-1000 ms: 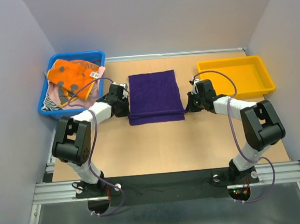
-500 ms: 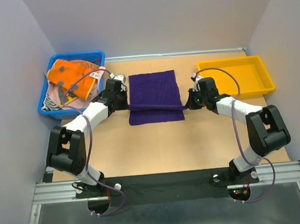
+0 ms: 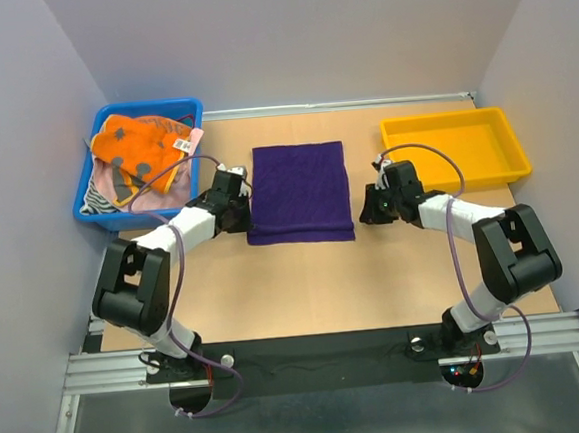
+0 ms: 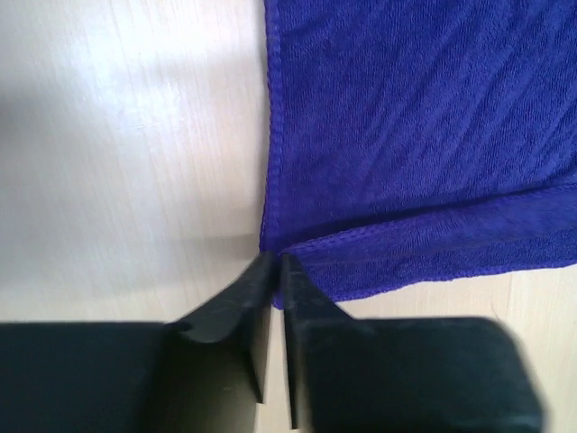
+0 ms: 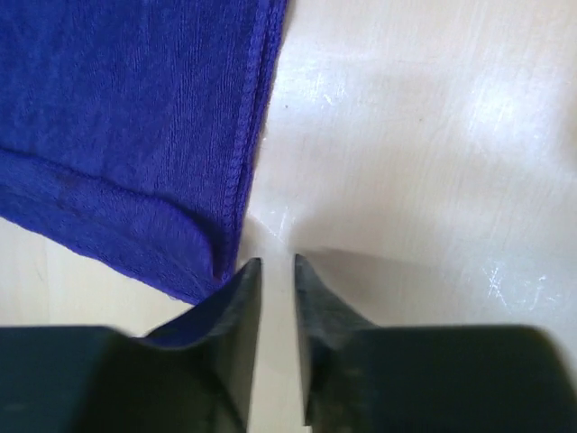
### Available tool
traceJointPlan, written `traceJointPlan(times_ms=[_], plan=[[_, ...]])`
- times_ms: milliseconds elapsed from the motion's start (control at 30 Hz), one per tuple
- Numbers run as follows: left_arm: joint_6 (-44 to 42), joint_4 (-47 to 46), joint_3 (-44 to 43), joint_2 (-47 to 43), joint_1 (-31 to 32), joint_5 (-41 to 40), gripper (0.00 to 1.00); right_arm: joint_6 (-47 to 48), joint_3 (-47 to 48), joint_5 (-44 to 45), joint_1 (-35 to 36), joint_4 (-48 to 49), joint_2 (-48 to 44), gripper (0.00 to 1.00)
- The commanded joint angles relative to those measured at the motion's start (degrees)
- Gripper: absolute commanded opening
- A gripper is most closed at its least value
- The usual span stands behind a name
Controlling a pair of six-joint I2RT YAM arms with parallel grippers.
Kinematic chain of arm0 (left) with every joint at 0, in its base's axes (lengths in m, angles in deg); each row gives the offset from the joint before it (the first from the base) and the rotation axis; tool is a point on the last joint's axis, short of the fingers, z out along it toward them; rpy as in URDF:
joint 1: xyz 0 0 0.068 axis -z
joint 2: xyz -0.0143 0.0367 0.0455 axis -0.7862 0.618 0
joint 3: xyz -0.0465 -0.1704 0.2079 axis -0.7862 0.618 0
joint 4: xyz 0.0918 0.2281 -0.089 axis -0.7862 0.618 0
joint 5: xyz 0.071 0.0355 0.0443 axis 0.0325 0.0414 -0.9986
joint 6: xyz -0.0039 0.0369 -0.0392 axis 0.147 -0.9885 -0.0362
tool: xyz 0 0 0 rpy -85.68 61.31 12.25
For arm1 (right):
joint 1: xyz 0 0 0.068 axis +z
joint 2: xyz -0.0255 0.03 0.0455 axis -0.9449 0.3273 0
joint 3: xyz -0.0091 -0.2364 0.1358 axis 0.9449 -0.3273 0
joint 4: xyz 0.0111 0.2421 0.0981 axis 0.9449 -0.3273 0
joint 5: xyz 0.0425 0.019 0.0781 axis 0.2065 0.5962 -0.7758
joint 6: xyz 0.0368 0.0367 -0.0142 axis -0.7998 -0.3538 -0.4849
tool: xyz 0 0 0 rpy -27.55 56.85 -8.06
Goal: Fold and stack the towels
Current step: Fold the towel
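Observation:
The dark purple towel [image 3: 300, 191] lies folded flat on the table, mid-back, its folded edge toward me. My left gripper [image 3: 239, 210] is at its near left corner; in the left wrist view [image 4: 276, 262] the jaws are nearly closed, with a bit of purple towel [image 4: 406, 135] between the tips. My right gripper [image 3: 367, 208] is at the near right corner; in the right wrist view [image 5: 275, 263] the jaws stand slightly apart over bare table, beside the towel [image 5: 135, 108]. The grey-and-orange towel [image 3: 139, 148] lies crumpled on the pink towel [image 3: 156, 199] in the blue bin [image 3: 85, 206].
A yellow tray [image 3: 452, 116] stands at the back right, just beyond the right arm. The blue bin is at the back left, close to the left arm. Purple-grey walls close in the table on three sides.
The towel's lifted edge has been laid down, so the towel now lies flat and folded. Both grippers are low over the table at its near corners. The right jaws have let go.

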Motion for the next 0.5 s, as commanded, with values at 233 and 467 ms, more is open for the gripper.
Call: traceJointPlan(times_ms=[233, 467], plan=[[5.43, 1.80, 3.38, -19.82, 1.97, -3.30, 0.76, -1.24, 0.95, -10.40, -0.14, -2.50, -10.81, 0.54], [6.14, -1.27, -1.09, -15.19, 4.08, -3.04, 0.72, 0.60, 8.93, -9.70, 2.05, -2.32, -2.73, 0.53]])
